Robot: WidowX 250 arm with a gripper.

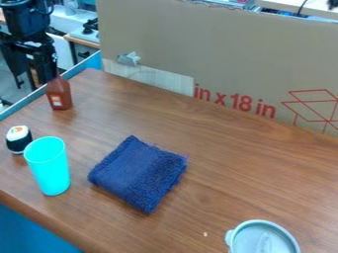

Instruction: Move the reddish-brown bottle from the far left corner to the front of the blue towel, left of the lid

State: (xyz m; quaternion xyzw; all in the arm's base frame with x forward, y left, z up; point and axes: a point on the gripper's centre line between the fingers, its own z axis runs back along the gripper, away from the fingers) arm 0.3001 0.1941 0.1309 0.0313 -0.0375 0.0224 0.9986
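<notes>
Bottle (pixel 59 96), reddish brown with a small pale label low on its front, upright on the wooden table (pixel 244 168), far left part, near the edge. Black gripper (pixel 50 74) at upper left, right by the bottle's top; contact unclear. Can't tell if the gripper is open, closed or clamped on the bottle. Arm (pixel 25 22) is black, comes in at the upper left corner.

Toy sushi roll (pixel 19 140) is nearer the camera than the bottle, by the left edge: black wrap, white top with orange and a bit of green. Cyan cup (pixel 49 168) stands upright just beside it, mouth up. Dark blue cloth (pixel 140 173) lies folded to the right of the cup, apart from it, fuzzy texture, set at a slant. Pale grey-blue lidded container (pixel 263 239) at the bottom right, cut off by the view's edge, small tab on its left side. Tiny pale speck (pixel 205 234) on the wood left of the container.

Tall cardboard sheet (pixel 224 49) stands along the far side of the table, red print and box drawing on it, crumpled silvery piece (pixel 129 59) at its left part. Blue rim (pixel 33 99) runs along the left.
</notes>
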